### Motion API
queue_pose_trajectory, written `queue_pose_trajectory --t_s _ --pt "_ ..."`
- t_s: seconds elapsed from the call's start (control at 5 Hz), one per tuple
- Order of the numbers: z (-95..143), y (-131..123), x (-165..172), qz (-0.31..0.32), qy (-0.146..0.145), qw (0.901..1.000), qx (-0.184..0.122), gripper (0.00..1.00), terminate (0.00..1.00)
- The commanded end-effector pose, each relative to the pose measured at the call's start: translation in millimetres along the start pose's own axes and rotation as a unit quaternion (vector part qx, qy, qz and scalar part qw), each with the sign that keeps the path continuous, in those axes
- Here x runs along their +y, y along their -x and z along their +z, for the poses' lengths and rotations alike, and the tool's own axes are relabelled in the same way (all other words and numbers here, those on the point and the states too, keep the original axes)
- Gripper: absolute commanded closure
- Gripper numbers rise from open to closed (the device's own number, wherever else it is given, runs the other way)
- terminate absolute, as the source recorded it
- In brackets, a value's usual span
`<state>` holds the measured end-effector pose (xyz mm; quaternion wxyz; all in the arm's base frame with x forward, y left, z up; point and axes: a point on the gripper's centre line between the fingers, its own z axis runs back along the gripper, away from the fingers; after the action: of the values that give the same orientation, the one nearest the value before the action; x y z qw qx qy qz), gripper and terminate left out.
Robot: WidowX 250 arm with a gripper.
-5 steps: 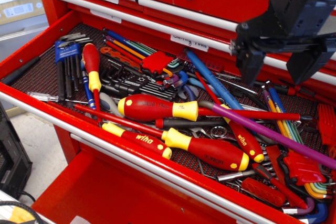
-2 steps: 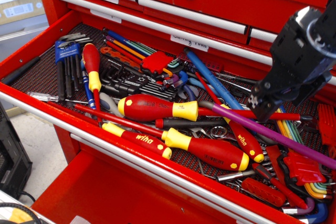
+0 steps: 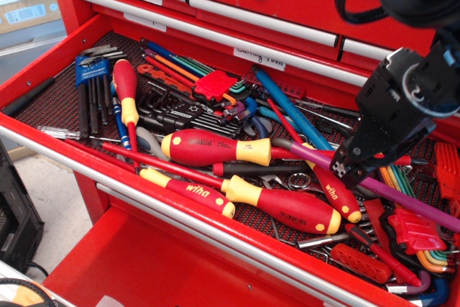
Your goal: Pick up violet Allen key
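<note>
The violet Allen key (image 3: pixel 420 208) is a long thin glossy rod lying slantwise in the right half of the open drawer, from its bent end near the big screwdriver's yellow collar down to the right edge. It lies on top of other tools. My black gripper (image 3: pixel 353 174) hangs over the middle of the rod, its tips just above or touching it, covering a short stretch. I see it nearly side-on; the fingers (image 3: pixel 343 168) look spread, with nothing held.
Red-yellow screwdrivers (image 3: pixel 215 149) (image 3: pixel 280 206) lie left of the key. A long blue hex key (image 3: pixel 287 109) runs beside it. Red holders of small coloured keys sit at the centre back (image 3: pixel 215 85) and the right (image 3: pixel 417 231). The drawer's front rail (image 3: pixel 180 215) is near.
My gripper has come down from above the drawer's right back and turned, moving down and left until its tips reach the violet key. No tool has moved.
</note>
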<state>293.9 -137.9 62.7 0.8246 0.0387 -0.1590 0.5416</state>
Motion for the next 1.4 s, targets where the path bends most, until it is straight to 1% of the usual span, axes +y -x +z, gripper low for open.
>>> queue_pose_trajectory --t_s 0.0,0.2,0.6,0.8,1.0,1.2 --pt "-9.9 -5.2 -22.9 -0.004 0.047 0.9989 -0.008 0.00 0.00" --pt "-16.4 -5.7 -28.8 -0.007 0.053 0.9986 -0.001 0.00 0.00" --pt "-28.5 -5.2 -22.0 0.004 0.058 0.9978 0.032 0.00 0.00" --pt "-37.7 -6.5 -16.6 0.001 0.067 0.9967 0.046 0.00 0.00" --pt "-49.1 -6.1 -15.0 0.014 0.060 0.9969 0.048 1.00 0.00" --pt "-41.4 -7.1 -15.6 0.008 0.049 0.9975 0.050 1.00 0.00"
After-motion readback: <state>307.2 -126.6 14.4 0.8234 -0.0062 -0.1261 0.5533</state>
